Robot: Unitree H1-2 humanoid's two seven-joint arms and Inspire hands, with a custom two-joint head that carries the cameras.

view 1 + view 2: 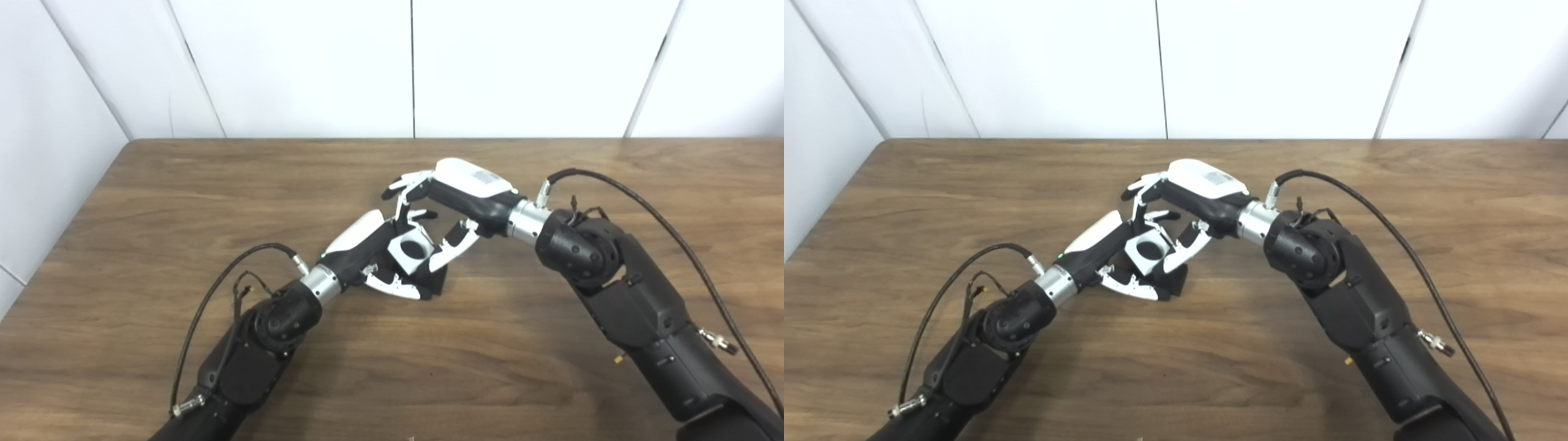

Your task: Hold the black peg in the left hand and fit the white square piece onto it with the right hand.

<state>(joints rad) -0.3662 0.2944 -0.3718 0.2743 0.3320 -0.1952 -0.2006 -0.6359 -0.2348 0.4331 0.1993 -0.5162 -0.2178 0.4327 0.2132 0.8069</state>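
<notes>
Both views are bright and evenly lit, with soft light that seems to come from above. The white wall panels (533, 67) are close to washed out, showing little texture. The wooden counter (184, 202) carries a mild sheen but no hard glare, and its grain stays readable. Shadows are faint and diffuse, darkest just under the two hands (1151, 245) where they meet. Focus is fair across the scene, though fine detail among the fingers is soft and slightly smeared. The counter's far edge looks straight, with little distortion.
</notes>
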